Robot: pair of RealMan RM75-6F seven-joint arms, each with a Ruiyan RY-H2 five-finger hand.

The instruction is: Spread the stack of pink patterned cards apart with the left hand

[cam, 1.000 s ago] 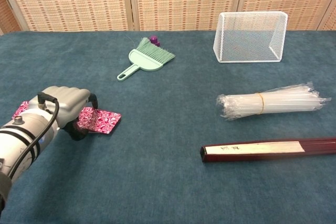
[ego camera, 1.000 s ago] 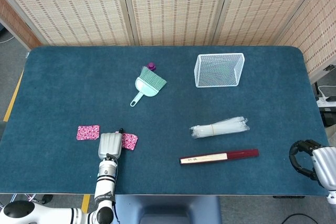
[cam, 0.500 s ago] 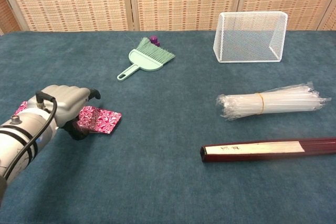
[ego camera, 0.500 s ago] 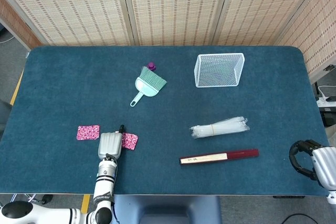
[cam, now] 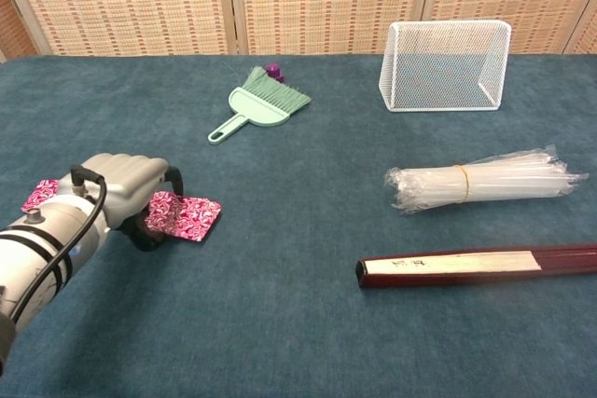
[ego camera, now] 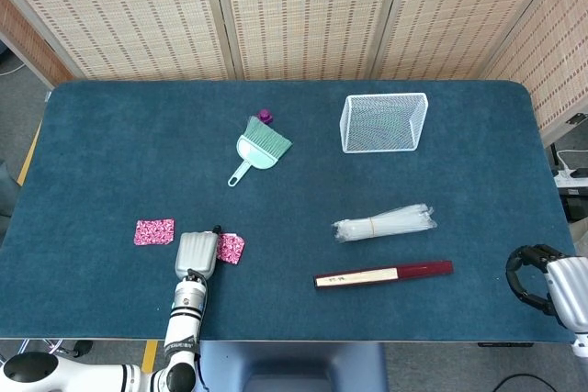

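Note:
Two lots of pink patterned cards lie apart on the blue table. One pink card (ego camera: 153,231) (cam: 39,195) lies flat to the left of my left hand (ego camera: 197,254) (cam: 126,195). The other pink cards (ego camera: 230,247) (cam: 187,217) stick out to the right from under that hand's curled fingers, which grip their left end against the thumb. The part of the cards under the hand is hidden. My right hand (ego camera: 540,280) hangs over the table's near right corner with its fingers curled in and nothing in them; it shows only in the head view.
A green hand brush (ego camera: 258,151) (cam: 258,105) lies at the middle back and a white wire basket (ego camera: 384,122) (cam: 446,64) at the back right. A clear bundle of straws (ego camera: 383,222) (cam: 478,179) and a dark red box (ego camera: 383,274) (cam: 476,265) lie right of centre.
My left hand has slid a little to the right, and the right-hand pink cards have moved right with it, widening the gap to the left card. A finger that had lifted is curled down again.

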